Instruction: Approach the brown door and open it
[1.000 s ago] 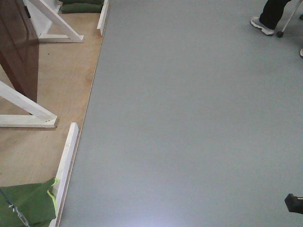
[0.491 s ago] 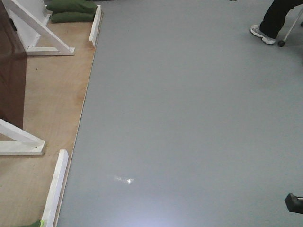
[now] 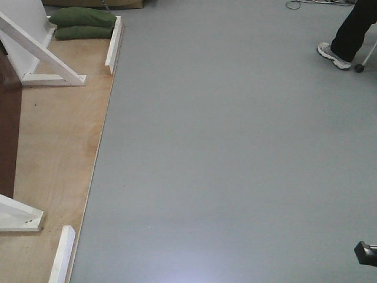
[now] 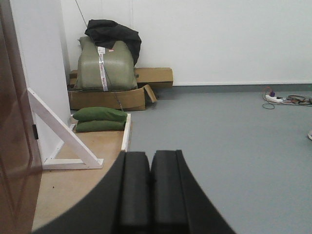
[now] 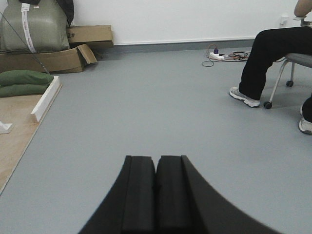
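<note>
The brown door [image 3: 8, 127] shows as a dark reddish-brown strip at the far left edge of the front view, standing on the plywood floor panel [image 3: 59, 135]. In the left wrist view the brown door [image 4: 14, 165] fills the left edge, glossy with panel moulding; its handle is out of view. My left gripper [image 4: 150, 158] is shut with nothing in it, pointing past the door's right side. My right gripper [image 5: 156, 161] is shut and empty over bare grey floor, well right of the door.
White braces [image 3: 41, 50] and a white wall panel [image 4: 41, 73] flank the door. White battens [image 3: 113, 44] edge the plywood. Green sandbags [image 3: 82, 23], cardboard boxes [image 4: 146, 78] and a big sack [image 4: 105, 63] lie beyond. A seated person [image 5: 273, 58] and floor cables [image 5: 226, 55] are at right.
The view has moved forward and swung: the door and white braces slid toward the left edge, the near green bag dropped out of view, and the far sandbags came closer.
</note>
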Controlling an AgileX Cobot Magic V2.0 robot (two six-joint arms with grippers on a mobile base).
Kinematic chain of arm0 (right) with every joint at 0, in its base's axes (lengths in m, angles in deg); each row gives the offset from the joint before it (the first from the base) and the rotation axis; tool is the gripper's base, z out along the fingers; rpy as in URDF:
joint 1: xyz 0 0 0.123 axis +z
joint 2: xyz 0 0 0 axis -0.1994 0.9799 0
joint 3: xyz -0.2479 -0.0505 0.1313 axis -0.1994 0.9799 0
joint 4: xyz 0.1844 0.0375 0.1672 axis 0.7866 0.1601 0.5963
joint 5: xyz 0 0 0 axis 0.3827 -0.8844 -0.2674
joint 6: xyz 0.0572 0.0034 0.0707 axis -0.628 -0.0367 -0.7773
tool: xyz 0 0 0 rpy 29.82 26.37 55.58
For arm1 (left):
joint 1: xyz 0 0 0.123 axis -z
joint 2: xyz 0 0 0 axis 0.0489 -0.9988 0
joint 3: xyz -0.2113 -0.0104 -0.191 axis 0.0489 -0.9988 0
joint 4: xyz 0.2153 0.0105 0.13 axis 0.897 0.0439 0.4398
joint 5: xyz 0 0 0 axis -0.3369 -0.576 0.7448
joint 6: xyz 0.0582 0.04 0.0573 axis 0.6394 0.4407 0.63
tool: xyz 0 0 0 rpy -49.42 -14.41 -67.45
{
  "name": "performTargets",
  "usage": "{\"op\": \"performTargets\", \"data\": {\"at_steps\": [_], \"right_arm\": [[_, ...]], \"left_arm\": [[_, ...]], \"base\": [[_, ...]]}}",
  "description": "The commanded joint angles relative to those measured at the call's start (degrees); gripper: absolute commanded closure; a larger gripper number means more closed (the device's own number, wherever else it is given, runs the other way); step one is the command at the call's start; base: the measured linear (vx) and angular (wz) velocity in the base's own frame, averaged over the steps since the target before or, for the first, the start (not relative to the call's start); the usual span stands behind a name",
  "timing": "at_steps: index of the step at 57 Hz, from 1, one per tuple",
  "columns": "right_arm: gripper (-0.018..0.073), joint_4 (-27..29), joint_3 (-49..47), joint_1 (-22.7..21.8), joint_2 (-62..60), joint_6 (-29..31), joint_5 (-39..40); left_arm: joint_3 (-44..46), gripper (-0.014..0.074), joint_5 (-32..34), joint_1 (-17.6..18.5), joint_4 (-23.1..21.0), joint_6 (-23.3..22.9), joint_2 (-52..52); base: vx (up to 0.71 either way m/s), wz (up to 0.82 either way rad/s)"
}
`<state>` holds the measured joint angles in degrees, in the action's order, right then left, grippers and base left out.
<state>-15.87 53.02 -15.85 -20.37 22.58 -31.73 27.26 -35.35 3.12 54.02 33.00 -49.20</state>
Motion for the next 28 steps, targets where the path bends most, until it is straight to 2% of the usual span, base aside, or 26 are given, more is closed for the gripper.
{"op": "performTargets", "data": {"at_steps": [1,28], "right_arm": [[0.0559,0.0,0.3,0.1,-0.7,0.3,4.7],[0.0559,0.0,0.3,0.1,-0.7,0.3,4.7]], "left_arm": [[1.0,0.06,4.4,0.1,-0.1,-0.1,0.9],[1.0,0.06,4.4,0.1,-0.1,-0.1,0.9]], "base": [[0.37,0.01],[0.36,0.01]]}}
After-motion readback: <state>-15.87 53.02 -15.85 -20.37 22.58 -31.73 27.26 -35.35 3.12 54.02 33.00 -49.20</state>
